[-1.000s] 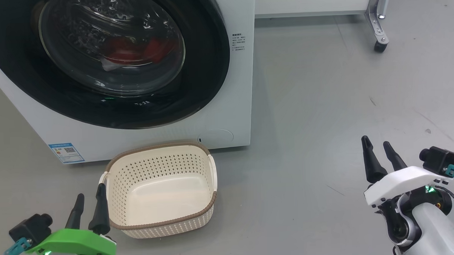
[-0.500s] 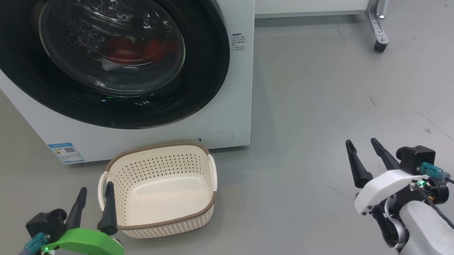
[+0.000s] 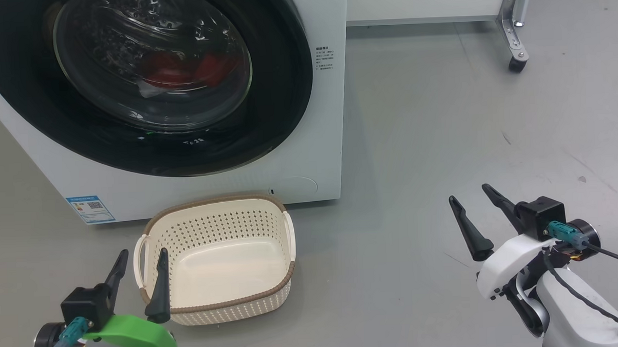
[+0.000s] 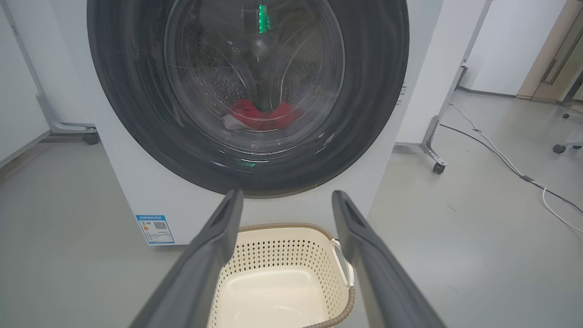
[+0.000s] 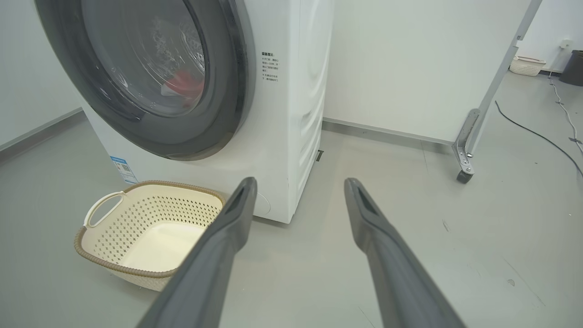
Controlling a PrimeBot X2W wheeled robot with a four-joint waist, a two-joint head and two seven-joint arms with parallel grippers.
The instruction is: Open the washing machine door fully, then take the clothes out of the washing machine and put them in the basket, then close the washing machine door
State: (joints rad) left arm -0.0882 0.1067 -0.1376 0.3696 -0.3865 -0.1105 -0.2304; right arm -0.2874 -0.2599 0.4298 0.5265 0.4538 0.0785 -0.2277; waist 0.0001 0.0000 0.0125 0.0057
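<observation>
Both arms have shifted over the last second. In the head view the right gripper [image 3: 469, 193] has slid left toward the washing machine [image 3: 329, 157], and the left gripper [image 3: 142, 255] has edged right beside the basket [image 3: 217, 200]. Each has its fingers spread wide and holds nothing. The washing machine door [image 3: 285, 92] is shut, with the clothes [image 3: 192, 69] a red heap behind its glass. From the left wrist, the empty basket sits on the floor just in front of the machine, below the door. From the right wrist, the door's right-hand rim is the nearer edge, though no handle is plain. The right arm probably suits the opening: find the catch side first, hook a finger behind the rim, and swing wide above the basket.
</observation>
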